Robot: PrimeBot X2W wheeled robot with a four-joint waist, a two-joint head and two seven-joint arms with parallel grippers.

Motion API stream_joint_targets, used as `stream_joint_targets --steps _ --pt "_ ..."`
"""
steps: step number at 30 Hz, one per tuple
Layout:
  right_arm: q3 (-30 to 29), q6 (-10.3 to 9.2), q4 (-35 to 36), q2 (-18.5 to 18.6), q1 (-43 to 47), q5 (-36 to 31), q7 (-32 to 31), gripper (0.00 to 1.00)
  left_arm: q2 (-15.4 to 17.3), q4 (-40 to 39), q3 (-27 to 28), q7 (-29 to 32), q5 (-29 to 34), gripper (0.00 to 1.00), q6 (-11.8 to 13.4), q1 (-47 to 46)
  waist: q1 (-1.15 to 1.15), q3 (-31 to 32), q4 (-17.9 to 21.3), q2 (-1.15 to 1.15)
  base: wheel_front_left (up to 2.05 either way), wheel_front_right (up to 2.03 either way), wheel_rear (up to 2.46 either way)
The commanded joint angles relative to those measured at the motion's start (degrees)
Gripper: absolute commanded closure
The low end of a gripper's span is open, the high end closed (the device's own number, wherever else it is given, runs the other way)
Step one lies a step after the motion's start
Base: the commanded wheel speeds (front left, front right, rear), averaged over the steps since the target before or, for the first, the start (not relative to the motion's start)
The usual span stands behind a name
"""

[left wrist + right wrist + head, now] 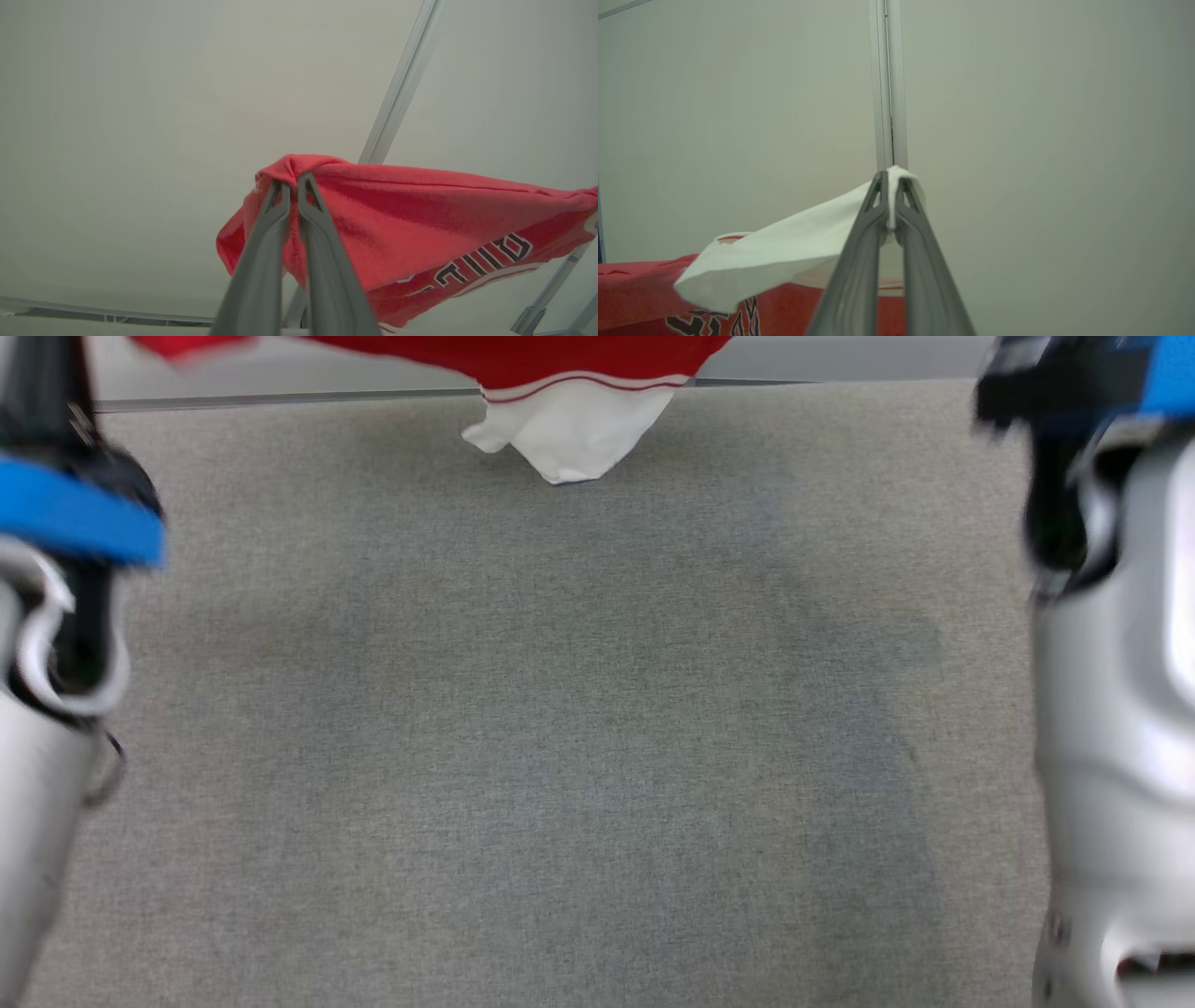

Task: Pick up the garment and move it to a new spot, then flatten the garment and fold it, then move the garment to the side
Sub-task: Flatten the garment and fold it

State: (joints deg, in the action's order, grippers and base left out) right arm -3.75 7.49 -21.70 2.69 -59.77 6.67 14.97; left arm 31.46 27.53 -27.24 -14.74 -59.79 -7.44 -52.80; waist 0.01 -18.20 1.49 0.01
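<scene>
While the garment (pixel 565 425) hangs up in the air, red body stretched wide and a white part drooping below it at the far edge of the grey cloth-covered table (pixel 560 756), I'd call this the first step: picked up and on its way to a new spot. The left gripper (pixel 293 179) has its two long fingers pinched together on a bunched red corner, with the lettered cloth sagging away to one side. The right gripper (pixel 891 179) is clamped just as tight on a fold of the white cloth, in front of a pale metal post (pixel 888 84). So it's held at two points and spread between them, no part of it resting on the table that I can see. Next, I reckon, both arms need to come down together and lay it on that grey surface without letting the span collapse, and only then let go to smooth it flat. As for containers, I can make out no bin or basket; the cloth goes straight onto the table.
</scene>
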Motion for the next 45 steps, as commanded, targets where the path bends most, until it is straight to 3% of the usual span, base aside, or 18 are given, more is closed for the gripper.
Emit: stream_joint_targets --steps 1,8,14,15,16,17,21,23,24,30,36,45 --pt "0.84 0.01 -0.17 0.42 5.93 1.63 0.23 1.0 -0.65 0.85 -1.49 -0.28 -1.68 1.0 -0.08 3.81 -0.01 0.24 0.45 -0.01 0.0 0.0 0.0" --pt "4.61 0.02 0.79 0.33 30.75 8.18 0.26 1.0 -3.7 2.75 -8.07 -0.48 -6.48 1.0 -0.08 20.4 -0.01 1.57 1.13 -0.01 0.0 0.0 0.0" --pt "5.91 0.02 0.38 0.37 44.02 12.42 0.27 1.0 -6.7 4.15 -7.98 -0.47 -8.61 1.0 -0.08 31.62 -0.01 3.05 0.86 -0.01 0.0 0.0 0.0" --pt "6.0 0.02 0.32 0.37 45.23 12.68 0.27 1.0 -6.93 4.66 -7.87 -0.46 -8.06 0.72 -0.08 32.82 -0.01 3.34 0.76 -0.01 0.0 0.0 0.0" --pt "6.3 0.02 0.23 0.34 46.2 12.92 0.27 1.0 -7.01 5.15 -7.75 -0.47 -7.27 0.27 -0.08 33.77 -0.01 3.66 0.72 -0.01 0.0 0.0 0.0" --pt "6.53 0.02 0.06 0.34 47.06 13.07 0.27 1.0 -7.23 5.54 -7.2 -0.46 -6.57 0.0 -0.08 34.53 -0.01 3.96 0.73 -0.01 0.0 0.0 0.0" --pt "5.55 0.02 -0.89 0.39 49.4 12.43 0.27 1.0 -9.38 7.09 0.32 -0.47 -2.26 0.0 -0.08 36.93 -0.01 5.9 0.53 -0.01 0.0 0.0 0.0" --pt "4.74 0.02 -1.28 0.36 50.05 11.88 0.28 0.14 -10.98 6.84 4.87 -0.47 0.78 0.0 -0.08 38.36 -0.01 7.06 0.42 -0.01 0.0 0.0 0.0" --pt "4.42 0.02 -1.27 0.37 50.28 11.38 0.28 0.0 -11.67 6.65 6.8 -0.47 2.37 0.0 -0.08 39.11 -0.01 7.56 0.36 -0.01 0.0 0.0 0.0" --pt "0.54 0.02 3.53 0.4 52.19 4.2 0.27 0.0 -14.93 3.63 15.77 -0.48 17.49 0.0 -0.08 42.18 -0.01 10.72 -0.19 -0.01 0.0 0.0 0.0" --pt "0.8 0.02 7.36 0.33 55.45 -1.3 0.27 0.0 -19.15 0.32 22.89 -0.47 34.73 0.0 0.92 45.51 -0.01 13.52 -0.29 -0.01 0.0 0.0 0.0" --pt "3.28 0.02 2.14 0.33 60.08 -3.43 0.27 0.0 -24.94 1.81 27.44 -0.48 45.8 0.0 0.74 51.47 -0.01 17.37 0.03 -0.01 0.0 0.0 0.0"
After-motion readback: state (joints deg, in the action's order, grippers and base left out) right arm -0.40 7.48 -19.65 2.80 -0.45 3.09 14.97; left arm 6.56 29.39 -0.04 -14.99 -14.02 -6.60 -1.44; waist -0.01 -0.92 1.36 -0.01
